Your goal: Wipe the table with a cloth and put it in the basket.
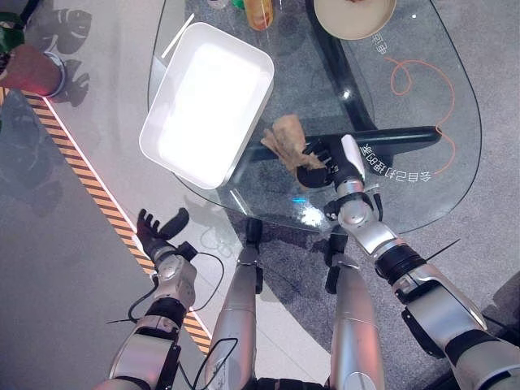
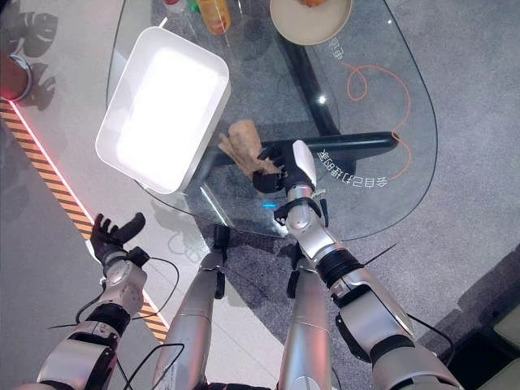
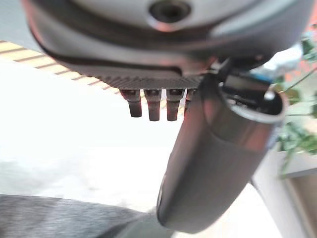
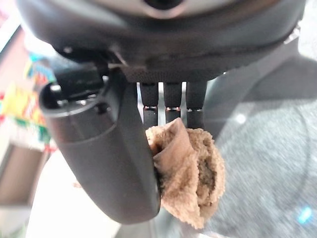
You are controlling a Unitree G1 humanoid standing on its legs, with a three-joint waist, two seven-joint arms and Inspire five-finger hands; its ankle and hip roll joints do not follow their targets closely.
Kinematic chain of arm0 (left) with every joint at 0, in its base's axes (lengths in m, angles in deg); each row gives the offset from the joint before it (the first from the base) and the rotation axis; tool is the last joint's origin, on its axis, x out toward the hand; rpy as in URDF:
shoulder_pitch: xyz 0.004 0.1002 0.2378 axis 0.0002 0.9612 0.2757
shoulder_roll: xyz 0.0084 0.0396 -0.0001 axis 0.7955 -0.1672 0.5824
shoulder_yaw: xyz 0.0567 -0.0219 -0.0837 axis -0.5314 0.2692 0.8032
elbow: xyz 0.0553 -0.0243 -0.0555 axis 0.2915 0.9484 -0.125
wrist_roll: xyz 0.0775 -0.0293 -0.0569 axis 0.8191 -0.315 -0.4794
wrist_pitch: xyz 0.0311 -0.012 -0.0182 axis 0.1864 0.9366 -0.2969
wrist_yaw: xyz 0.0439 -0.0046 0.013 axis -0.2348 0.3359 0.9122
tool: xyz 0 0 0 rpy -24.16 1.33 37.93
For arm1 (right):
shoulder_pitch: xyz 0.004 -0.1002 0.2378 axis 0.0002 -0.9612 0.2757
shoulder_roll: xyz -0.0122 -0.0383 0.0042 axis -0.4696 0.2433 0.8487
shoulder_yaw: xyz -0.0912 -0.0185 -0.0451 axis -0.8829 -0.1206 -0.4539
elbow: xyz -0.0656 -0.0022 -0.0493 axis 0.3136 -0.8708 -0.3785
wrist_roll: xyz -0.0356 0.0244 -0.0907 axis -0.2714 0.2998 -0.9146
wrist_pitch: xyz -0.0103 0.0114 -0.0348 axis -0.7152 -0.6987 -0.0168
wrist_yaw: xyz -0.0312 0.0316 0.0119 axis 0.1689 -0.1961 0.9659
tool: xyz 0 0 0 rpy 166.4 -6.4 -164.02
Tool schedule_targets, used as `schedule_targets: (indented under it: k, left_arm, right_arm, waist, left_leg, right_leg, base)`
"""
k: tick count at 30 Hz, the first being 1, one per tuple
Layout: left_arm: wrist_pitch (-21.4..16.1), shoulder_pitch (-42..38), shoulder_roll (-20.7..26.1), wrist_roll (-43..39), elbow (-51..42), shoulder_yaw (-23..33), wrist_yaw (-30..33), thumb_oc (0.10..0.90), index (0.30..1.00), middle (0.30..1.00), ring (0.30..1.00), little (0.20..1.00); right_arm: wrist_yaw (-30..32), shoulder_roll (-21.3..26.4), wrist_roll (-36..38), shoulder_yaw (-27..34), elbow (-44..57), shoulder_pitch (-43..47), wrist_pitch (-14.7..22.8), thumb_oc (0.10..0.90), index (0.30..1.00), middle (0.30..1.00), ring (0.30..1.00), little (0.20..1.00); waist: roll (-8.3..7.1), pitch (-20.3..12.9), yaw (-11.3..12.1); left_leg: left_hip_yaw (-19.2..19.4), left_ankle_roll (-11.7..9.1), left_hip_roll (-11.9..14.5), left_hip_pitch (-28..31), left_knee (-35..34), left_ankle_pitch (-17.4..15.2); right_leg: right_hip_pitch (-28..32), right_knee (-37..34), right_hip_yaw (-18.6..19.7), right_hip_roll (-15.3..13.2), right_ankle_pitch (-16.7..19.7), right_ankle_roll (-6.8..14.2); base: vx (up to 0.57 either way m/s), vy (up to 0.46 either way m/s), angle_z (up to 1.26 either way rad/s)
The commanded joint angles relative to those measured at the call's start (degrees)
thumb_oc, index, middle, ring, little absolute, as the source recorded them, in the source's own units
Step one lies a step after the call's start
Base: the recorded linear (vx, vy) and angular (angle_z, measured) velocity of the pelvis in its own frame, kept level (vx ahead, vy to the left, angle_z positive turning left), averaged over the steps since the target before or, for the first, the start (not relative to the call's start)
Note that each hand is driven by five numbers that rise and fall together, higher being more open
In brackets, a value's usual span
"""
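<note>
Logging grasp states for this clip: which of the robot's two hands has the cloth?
The right hand, over the glass table, fingers curled on the tan cloth. The left hand hangs open off the table, holding nothing.

Bare glass table (image 1: 422,130) lies open to the right of the right hand (image 1: 329,166), while the white basket (image 1: 207,101) stands close on its left and a bowl (image 1: 355,16) and bottle (image 1: 258,12) crowd the far edge.

We see the right arm stretched forward, its right hand (image 1: 329,166) low over the glass with fingers (image 4: 172,106) and thumb curled round the brown cloth (image 4: 190,171). The left arm hangs out to the side, its left hand (image 1: 156,230) palm facing inward and down, fingers loosely spread.
</note>
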Motion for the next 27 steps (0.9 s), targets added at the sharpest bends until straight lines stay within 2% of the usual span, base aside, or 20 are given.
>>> schedule_targets:
  k: [1, 4, 9, 15, 17, 21, 27]
  left_arm:
    - [-7.29, -0.81, 6.1, 1.25, -2.62, 2.8, 3.97, 0.8, 0.9, 0.9, 0.9, 0.9]
    - [-8.79, -1.93, 8.03, 3.11, -5.33, 3.48, 4.2, 0.8, 0.9, 0.9, 0.9, 0.9]
    - [-10.48, -3.39, 9.54, 1.61, -10.84, 3.5, 0.52, 0.8, 0.9, 0.9, 0.9, 0.9]
    - [-10.68, -3.14, 7.54, -2.57, -21.56, 3.0, -8.9, 0.8, 0.9, 0.9, 0.9, 0.9]
    - [-9.93, -2.15, 5.37, -3.52, -26.31, 2.67, -12.68, 0.8, 0.9, 0.9, 0.9, 0.9]
    - [-7.12, -1.18, 3.78, -2.28, -33.15, 1.03, -16.08, 0.8, 0.9, 0.9, 0.9, 0.9]
    - [-4.14, -1.31, 3.21, -7.3, -36.65, -0.01, -21.78, 0.8, 0.9, 0.9, 0.9, 0.9]
  right_arm:
    - [3.64, -1.82, 0.08, 3.07, 11.44, 1.08, 8.81, 0.1, 0.3, 0.3, 0.3, 0.2]
    - [4.6, -0.98, -0.65, 4.66, 14.05, 0.24, 9.31, 0.1, 0.3, 0.3, 0.3, 0.2]
    - [4.96, 0.38, -1.12, 6.56, 17.7, -0.68, 10.28, 0.1, 0.3, 0.3, 0.3, 0.2]
    - [2.76, 0.63, -4.03, 9.28, 24.39, -2.28, 10.61, 0.1, 0.3, 0.3, 0.3, 0.2]
    - [1.88, 0.27, -6.09, 10.12, 26.75, -3.16, 11.2, 0.1, 0.3, 0.3, 0.3, 0.2]
    - [-0.26, -0.24, -7.7, 11.28, 31.02, -4.13, 12.2, 0.1, 0.3, 0.3, 0.3, 0.2]
    - [-3.25, -0.54, -8.35, 11.68, 34.46, -4.66, 13.34, 0.1, 0.3, 0.3, 0.3, 0.2]
  waist:
    - [-0.95, -1.17, 0.46]
    - [-1.11, -1.17, 0.16]
    - [-1.12, -1.17, -0.25]
    - [-1.01, -1.17, -0.48]
    - [-0.91, -1.17, -0.42]
    - [-1.06, -1.17, -0.58]
    - [-1.06, -1.17, -1.0]
  left_leg:
    - [2.33, 4.71, -3.23, -0.95, 4.57, -3.09]
    - [2.45, 4.75, -3.14, -0.94, 4.57, -3.27]
    - [2.61, 4.85, -3.1, -1.02, 4.58, -3.45]
    - [2.72, 5.14, -3.28, -0.91, 4.41, -3.8]
    - [2.71, 5.32, -3.48, -0.87, 4.33, -3.9]
    - [2.79, 5.63, -3.71, -0.66, 4.36, -4.14]
    - [3.0, 5.74, -3.86, -0.58, 4.62, -4.26]
  right_leg:
    - [1.65, -1.29, -3.0, 2.83, 0.68, -2.8]
    - [1.75, -1.38, -2.83, 2.97, 0.57, -2.81]
    - [1.79, -1.49, -2.65, 3.0, 0.46, -2.82]
    - [2.0, -1.79, -2.54, 2.87, 0.54, -2.56]
    - [2.15, -1.97, -2.66, 2.77, 0.63, -2.43]
    - [2.46, -2.2, -2.73, 2.73, 0.89, -2.25]
    - [2.66, -2.37, -2.63, 2.59, 1.06, -2.14]
  base:
    - [0.0, -0.005, 0.04]
    - [0.0, -0.003, 0.01]
    - [0.0, 0.0, 0.0]
    - [0.0, 0.0, 0.0]
    - [0.0, 0.0, 0.0]
    - [0.0, 0.0, 0.0]
    - [0.0, 0.0, 0.0]
